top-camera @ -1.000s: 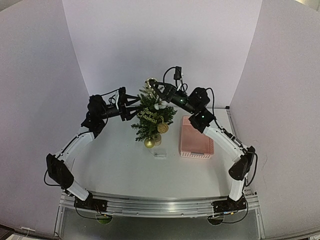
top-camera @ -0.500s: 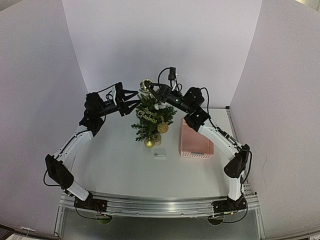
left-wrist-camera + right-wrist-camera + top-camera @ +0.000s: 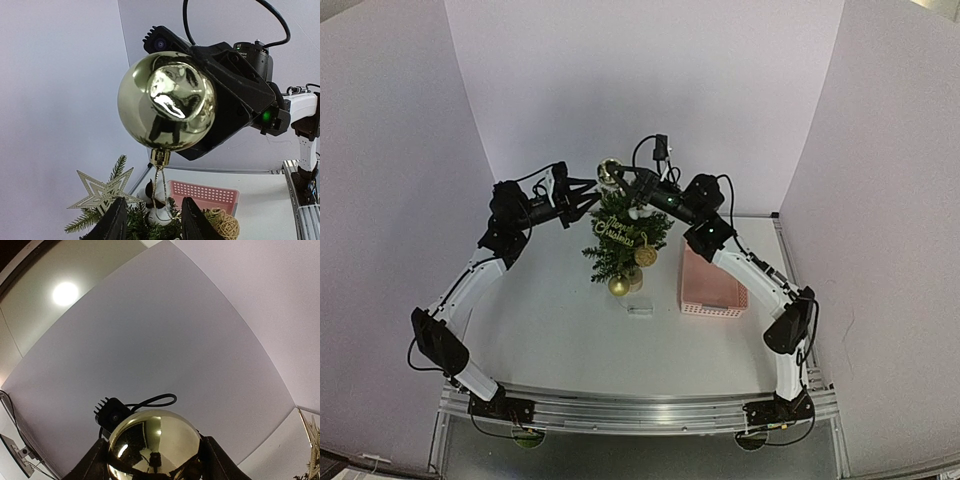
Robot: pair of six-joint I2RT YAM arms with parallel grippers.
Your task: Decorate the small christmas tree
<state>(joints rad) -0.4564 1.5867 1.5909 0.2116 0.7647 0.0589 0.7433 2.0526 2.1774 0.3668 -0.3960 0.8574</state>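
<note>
The small christmas tree (image 3: 625, 240) stands mid-table, just beside a pink basket (image 3: 712, 285). Above its tip, the right gripper (image 3: 155, 462) clamps a gold bauble (image 3: 167, 100) between its fingers. The left gripper (image 3: 154, 222) is level with the treetop. Its fingers (image 3: 116, 225) are partly apart and hold nothing. The bauble's thread (image 3: 159, 192) dangles between them, with the top branches just beyond.

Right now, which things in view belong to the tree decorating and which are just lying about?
Job: small christmas tree; gold bauble gripped in the right pincer; left pincer, open next to it.
Lying about: pink basket; small clear item on the table.
</note>
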